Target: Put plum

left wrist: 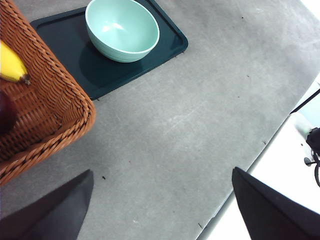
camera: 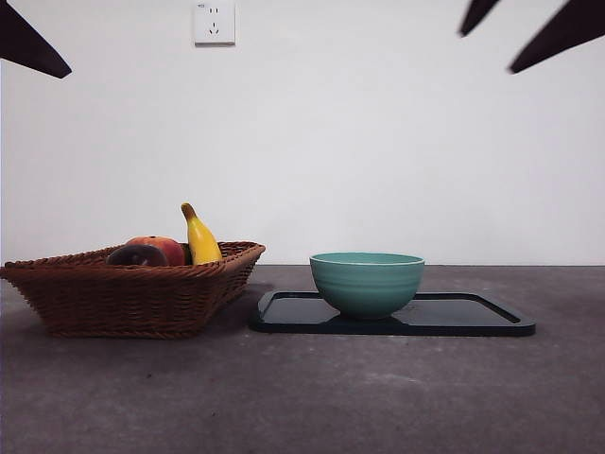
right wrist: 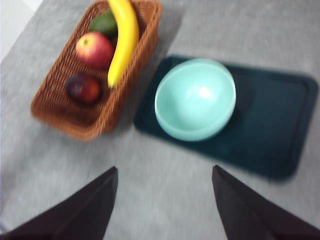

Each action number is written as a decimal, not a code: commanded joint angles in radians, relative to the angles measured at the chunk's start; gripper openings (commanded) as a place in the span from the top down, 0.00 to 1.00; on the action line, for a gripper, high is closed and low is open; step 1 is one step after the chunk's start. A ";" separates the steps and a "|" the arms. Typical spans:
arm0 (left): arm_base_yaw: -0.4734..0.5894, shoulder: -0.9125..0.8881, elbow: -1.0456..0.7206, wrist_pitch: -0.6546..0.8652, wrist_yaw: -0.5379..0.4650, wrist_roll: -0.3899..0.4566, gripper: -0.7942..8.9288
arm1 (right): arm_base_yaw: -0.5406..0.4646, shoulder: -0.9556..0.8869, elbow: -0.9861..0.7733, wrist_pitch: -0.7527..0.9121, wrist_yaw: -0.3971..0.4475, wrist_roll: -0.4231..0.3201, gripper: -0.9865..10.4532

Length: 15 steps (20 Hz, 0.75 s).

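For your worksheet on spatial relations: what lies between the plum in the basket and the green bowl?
In the right wrist view, the banana and basket wall lie between the plum and the bowl.

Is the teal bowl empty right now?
Empty: both wrist views show the bowl with a bare interior, upright on the dark tray.

Looks like a lab/test setup w/ home-style props. I'm over a bare grey table (camera: 302,397) against a plain white wall (camera: 378,142), only a power socket (camera: 215,22) on it. Props: wicker basket (camera: 132,293) of fruit on the left, teal bowl (camera: 367,282) on a dark tray (camera: 473,317) to its right.
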 commanded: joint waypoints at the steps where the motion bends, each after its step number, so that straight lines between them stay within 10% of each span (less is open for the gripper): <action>1: -0.003 0.006 0.012 0.010 0.007 0.019 0.47 | -0.001 0.166 0.124 -0.015 0.028 -0.029 0.65; 15: -0.003 0.006 0.012 0.012 0.007 0.019 0.47 | -0.016 0.705 0.328 0.047 0.082 -0.064 0.65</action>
